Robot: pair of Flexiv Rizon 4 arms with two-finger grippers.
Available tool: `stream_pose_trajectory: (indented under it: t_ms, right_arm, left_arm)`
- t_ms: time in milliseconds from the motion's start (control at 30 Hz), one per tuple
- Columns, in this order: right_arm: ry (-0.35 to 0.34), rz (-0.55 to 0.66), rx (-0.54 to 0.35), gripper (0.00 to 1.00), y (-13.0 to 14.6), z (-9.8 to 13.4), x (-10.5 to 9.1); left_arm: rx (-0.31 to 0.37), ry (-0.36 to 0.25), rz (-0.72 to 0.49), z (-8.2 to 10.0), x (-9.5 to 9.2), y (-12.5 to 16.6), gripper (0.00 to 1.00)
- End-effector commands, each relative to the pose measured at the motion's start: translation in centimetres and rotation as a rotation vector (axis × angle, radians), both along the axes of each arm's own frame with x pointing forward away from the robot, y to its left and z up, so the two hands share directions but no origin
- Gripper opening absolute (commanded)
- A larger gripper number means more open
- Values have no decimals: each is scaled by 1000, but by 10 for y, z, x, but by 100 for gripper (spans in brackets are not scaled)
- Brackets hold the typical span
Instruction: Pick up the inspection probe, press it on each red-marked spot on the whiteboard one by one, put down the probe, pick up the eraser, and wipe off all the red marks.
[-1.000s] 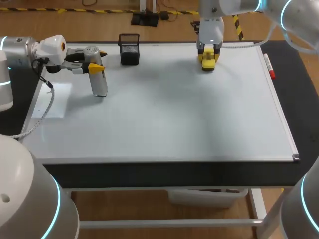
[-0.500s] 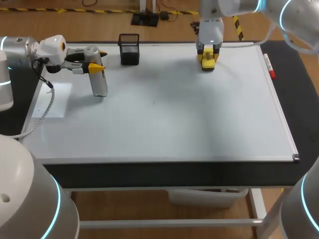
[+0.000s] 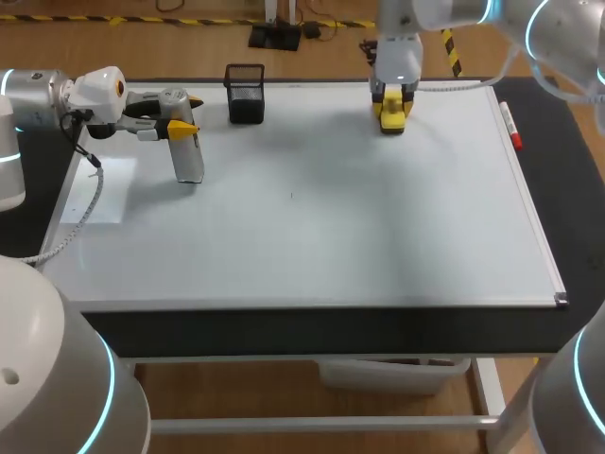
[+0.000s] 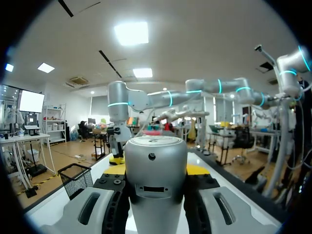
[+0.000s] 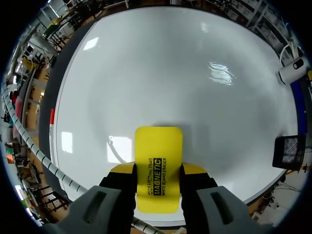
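Observation:
The probe [image 3: 189, 156], a silver cylinder, stands upright on the left part of the whiteboard [image 3: 331, 218]. My left gripper [image 3: 185, 114] is shut on its top; in the left wrist view the probe [image 4: 156, 180] fills the gap between the fingers of the left gripper [image 4: 156, 170]. At the board's far edge my right gripper [image 3: 394, 100] is shut on the yellow eraser [image 3: 393, 117]. In the right wrist view the eraser [image 5: 157, 161] juts out ahead of the right gripper [image 5: 158, 169] over the white surface. No red marks show on the board.
A black mesh cup [image 3: 245, 93] stands at the far edge, between the two grippers. A red marker [image 3: 510, 125] lies along the board's right rim. A white sheet [image 3: 99, 189] and a cable lie at the left edge.
The right gripper with the eraser has crept slightly to the left. The left arm and probe have not moved.

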State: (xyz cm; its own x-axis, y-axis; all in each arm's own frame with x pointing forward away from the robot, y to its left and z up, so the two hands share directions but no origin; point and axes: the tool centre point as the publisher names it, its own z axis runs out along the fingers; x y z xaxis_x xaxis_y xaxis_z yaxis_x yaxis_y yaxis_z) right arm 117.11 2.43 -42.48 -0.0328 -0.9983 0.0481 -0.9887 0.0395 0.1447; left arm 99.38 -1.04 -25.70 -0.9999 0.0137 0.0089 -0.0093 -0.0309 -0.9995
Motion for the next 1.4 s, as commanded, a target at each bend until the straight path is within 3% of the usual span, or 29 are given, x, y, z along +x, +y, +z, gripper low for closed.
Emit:
stream_pose_trajectory:
  t_ms: [33,67,167,267,300,333,667,933,1400]
  right_arm:
    - [14,3,7,0,-1,-1,5]
    - [16,1,10,0,-1,-1,5]
    - [16,1,12,35,-1,-1,5]
    - [17,-6,16,38,-1,-1,5]
    - [17,-7,16,49,-1,-1,5]
    - [14,-15,28,100,-2,0,4]
    - [-13,-91,73,100,-8,20,-2]
    - [26,-260,207,100,-11,33,-9]
    - [11,-518,359,100,-27,69,-27]
  left_arm:
    - [0,-2,2,1,-1,0,0]
    - [0,-2,2,1,-1,0,0]
    - [0,-2,2,1,-1,0,0]
    - [0,-2,2,1,-1,0,0]
    - [0,-2,2,1,-1,0,0]
    - [0,-2,2,1,-1,0,0]
    - [0,-2,2,1,-1,0,0]
    - [0,-2,2,1,-1,0,0]
    - [0,-2,2,1,-1,0,0]
